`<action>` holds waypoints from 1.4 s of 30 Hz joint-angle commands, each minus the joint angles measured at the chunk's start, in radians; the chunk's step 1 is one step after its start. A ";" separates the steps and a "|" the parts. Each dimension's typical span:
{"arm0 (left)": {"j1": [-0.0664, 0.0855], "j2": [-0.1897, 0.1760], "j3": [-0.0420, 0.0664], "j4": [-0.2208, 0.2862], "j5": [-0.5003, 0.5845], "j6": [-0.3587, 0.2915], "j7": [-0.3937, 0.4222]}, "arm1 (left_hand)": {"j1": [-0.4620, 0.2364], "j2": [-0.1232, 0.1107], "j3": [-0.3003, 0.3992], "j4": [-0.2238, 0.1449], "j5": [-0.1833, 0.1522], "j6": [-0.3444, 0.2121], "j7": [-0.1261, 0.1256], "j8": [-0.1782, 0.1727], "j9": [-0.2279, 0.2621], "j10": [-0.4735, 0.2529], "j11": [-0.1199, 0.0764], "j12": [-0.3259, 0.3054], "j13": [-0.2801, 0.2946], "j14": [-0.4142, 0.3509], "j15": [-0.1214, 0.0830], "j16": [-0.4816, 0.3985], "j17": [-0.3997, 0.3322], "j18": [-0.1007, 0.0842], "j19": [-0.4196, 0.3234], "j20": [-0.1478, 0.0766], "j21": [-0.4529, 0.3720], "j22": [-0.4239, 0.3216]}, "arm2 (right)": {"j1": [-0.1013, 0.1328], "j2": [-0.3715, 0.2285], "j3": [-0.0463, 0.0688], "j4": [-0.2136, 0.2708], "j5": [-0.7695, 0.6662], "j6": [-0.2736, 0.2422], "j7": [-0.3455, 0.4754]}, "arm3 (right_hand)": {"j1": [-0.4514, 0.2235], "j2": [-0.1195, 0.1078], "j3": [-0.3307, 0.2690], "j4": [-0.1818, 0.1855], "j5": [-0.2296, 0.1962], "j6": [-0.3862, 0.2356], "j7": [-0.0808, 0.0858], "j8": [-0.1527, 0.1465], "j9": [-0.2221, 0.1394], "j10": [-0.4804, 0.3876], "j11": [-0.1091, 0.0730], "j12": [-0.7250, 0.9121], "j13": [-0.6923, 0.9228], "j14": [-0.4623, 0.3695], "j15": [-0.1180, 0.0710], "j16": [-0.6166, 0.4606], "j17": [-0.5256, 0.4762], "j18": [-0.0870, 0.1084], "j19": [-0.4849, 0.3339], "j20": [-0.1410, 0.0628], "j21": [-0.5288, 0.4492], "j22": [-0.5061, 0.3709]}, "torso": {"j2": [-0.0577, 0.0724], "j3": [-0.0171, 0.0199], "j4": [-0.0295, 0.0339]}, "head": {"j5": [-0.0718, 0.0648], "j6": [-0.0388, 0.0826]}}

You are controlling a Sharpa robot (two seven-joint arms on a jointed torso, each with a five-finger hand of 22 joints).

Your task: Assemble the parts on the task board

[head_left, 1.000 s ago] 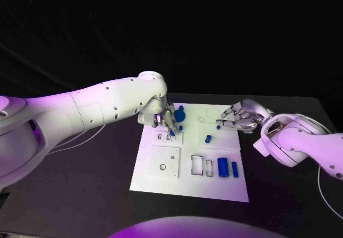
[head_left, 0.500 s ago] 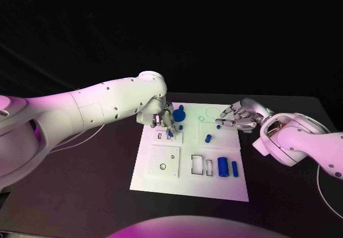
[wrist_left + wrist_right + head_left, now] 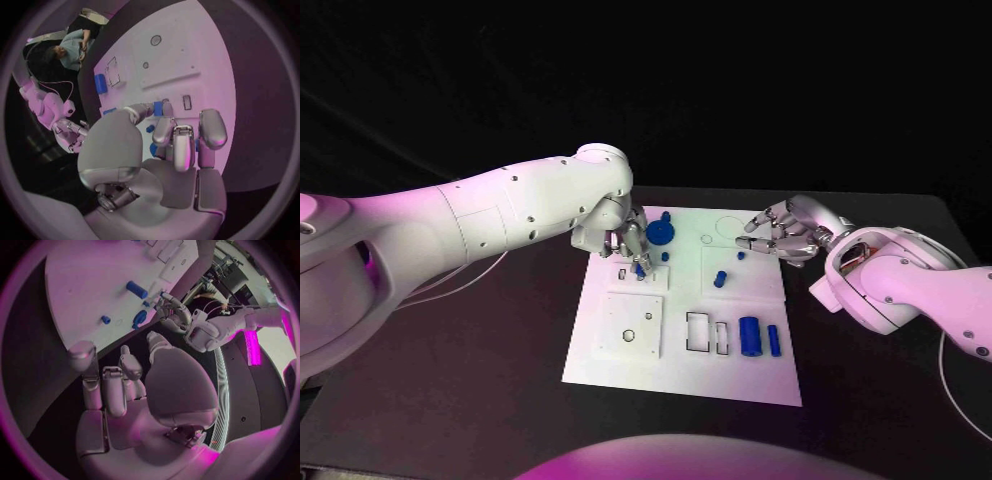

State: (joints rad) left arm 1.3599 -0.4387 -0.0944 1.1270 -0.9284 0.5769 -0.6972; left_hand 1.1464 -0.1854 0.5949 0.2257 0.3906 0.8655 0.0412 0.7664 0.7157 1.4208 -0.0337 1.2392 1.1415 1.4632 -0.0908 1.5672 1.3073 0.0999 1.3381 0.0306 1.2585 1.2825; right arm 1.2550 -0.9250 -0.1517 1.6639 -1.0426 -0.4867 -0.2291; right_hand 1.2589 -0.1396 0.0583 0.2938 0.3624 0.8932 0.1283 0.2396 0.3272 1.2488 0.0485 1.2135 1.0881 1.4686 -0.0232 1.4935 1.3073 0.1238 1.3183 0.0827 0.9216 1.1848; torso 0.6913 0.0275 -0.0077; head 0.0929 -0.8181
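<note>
Head view: near edge of task board (image 3: 733,375) carried two blue cylinders (image 3: 750,337) lying flat beside empty rectangular slots. Farther back, left hand (image 3: 623,238) pinched a small blue part (image 3: 640,268) over the board's left side. Right hand (image 3: 782,232) hovered at the far right edge, fingers apart, holding nothing.
</note>
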 commanded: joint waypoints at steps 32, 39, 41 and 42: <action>-0.013 0.001 -0.006 -0.010 0.004 0.019 -0.017 | -0.002 0.013 0.220 -0.227 -0.007 0.011 -0.002 0.002 0.000 0.006 0.001 0.003 0.001 0.108 0.007 0.004 0.263 -0.008 0.003 -0.001 0.001 0.000 | -0.001 0.002 0.000 -0.001 0.008 -0.065 0.061 | 0.029 -0.001 0.011 -0.003 0.013 -0.010 0.001 0.008 0.006 -0.055 -0.001 -0.078 -0.096 0.023 -0.001 -0.079 -0.029 0.035 -0.061 0.000 -0.176 -0.102 | 0.000 0.0006 -0.0013 | 0.003 -0.006; -0.013 0.000 -0.006 -0.009 0.004 0.021 -0.018 | -0.002 0.013 0.220 -0.227 -0.007 0.011 -0.002 0.002 0.000 0.006 0.001 0.003 0.001 0.108 0.007 0.004 0.263 -0.008 0.003 -0.001 0.001 0.000 | -0.001 0.002 0.000 -0.001 0.009 -0.063 0.060 | 0.029 -0.001 0.011 -0.003 0.013 -0.010 0.001 0.008 0.006 -0.055 -0.001 -0.078 -0.096 0.023 -0.001 -0.079 -0.029 0.035 -0.061 0.000 -0.176 -0.102 | -0.001 0.0008 -0.0011 | 0.002 -0.005; -0.013 -0.001 -0.007 -0.008 0.004 0.019 -0.018 | -0.003 0.013 0.219 -0.227 -0.007 0.011 -0.002 0.002 0.000 0.006 0.001 0.001 -0.001 0.108 0.008 0.004 0.263 -0.008 0.002 -0.001 0.000 0.000 | -0.001 0.002 0.000 -0.001 0.009 -0.061 0.060 | 0.029 -0.001 0.011 -0.003 0.013 -0.010 0.001 0.008 0.006 -0.055 -0.001 -0.078 -0.096 0.023 -0.001 -0.079 -0.029 0.035 -0.061 0.000 -0.176 -0.102 | -0.001 0.0006 -0.0007 | 0.002 -0.004; -0.013 -0.001 -0.007 -0.008 0.004 0.018 -0.018 | -0.003 0.013 0.219 -0.227 -0.007 0.011 -0.002 0.002 0.000 0.006 0.001 0.001 -0.001 0.108 0.008 0.004 0.263 -0.008 0.002 -0.001 0.000 0.000 | -0.001 0.002 0.000 -0.002 0.009 -0.061 0.060 | 0.029 -0.001 0.011 -0.003 0.013 -0.010 0.001 0.008 0.006 -0.055 -0.001 -0.078 -0.096 0.023 -0.001 -0.079 -0.029 0.035 -0.061 0.000 -0.176 -0.102 | -0.001 0.0008 -0.0008 | 0.002 -0.004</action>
State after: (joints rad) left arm 1.3517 -0.4392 -0.0974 1.1188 -0.9261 0.5806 -0.6956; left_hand 1.1446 -0.1792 0.5950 0.2255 0.3865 0.8760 0.0415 0.7619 0.7146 1.4207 -0.0337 1.2392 1.1415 1.4632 -0.0908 1.5672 1.3073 0.0999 1.3382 0.0305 1.2584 1.2823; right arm 1.2548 -0.9235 -0.1517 1.6621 -1.0309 -0.5510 -0.1778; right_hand 1.2810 -0.1412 0.0625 0.2896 0.3700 0.8903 0.1313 0.2436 0.3322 1.2003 0.0446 1.1402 0.9934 1.4685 -0.0232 1.4196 1.2790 0.1391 1.2658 0.0823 0.7489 1.0833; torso 0.6909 0.0281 -0.0086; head 0.0945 -0.8234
